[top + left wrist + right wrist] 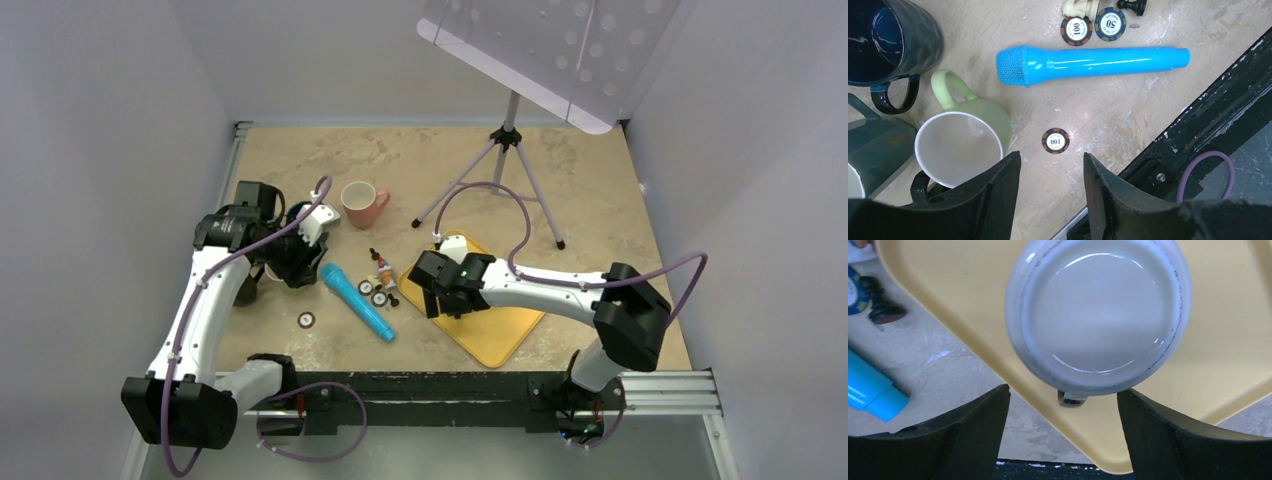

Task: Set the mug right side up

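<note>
A pale grey mug stands upside down on the yellow tray, its flat base facing the right wrist camera and its handle pointing toward the tray's near edge. My right gripper is open and empty just above it, the fingers spread on either side of the handle end. In the top view the right gripper covers the mug over the tray. My left gripper is open and empty over the table at the left, also seen in its wrist view.
A blue toy microphone lies between the arms. Poker chips and chess pieces lie nearby. A green mug and a dark blue mug stand upright by the left gripper. A pink mug and a tripod stand farther back.
</note>
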Controlling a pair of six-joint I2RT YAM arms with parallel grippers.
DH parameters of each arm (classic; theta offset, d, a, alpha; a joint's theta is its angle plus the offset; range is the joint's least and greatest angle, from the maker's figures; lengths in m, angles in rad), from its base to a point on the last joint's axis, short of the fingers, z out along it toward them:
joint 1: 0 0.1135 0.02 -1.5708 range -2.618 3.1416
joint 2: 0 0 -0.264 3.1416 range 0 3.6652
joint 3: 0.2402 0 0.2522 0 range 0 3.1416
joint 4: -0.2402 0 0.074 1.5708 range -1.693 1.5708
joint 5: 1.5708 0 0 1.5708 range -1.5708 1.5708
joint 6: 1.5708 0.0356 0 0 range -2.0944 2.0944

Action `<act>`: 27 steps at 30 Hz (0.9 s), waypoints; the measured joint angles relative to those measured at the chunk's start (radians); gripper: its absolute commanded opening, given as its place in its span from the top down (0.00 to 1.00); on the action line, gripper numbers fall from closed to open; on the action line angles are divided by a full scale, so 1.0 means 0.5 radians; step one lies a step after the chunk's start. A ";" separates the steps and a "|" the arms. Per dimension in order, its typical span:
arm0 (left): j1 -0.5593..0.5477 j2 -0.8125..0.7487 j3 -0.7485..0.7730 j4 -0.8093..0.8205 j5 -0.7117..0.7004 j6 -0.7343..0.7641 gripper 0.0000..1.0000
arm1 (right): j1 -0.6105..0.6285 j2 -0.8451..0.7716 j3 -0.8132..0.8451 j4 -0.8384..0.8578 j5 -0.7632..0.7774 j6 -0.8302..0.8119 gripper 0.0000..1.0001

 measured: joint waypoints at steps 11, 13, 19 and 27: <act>0.001 -0.053 -0.014 -0.030 0.001 -0.005 0.47 | -0.015 0.324 0.042 -0.053 0.233 0.169 0.81; 0.001 -0.055 -0.014 -0.037 0.007 -0.005 0.47 | -0.014 0.396 0.073 -0.063 0.308 0.208 1.00; 0.001 -0.092 -0.014 -0.078 0.042 -0.006 0.47 | -0.018 0.387 0.132 -0.081 0.405 0.254 1.00; -0.011 -0.078 0.109 -0.165 0.220 -0.072 0.46 | -0.018 -0.185 0.047 0.158 0.354 -0.046 1.00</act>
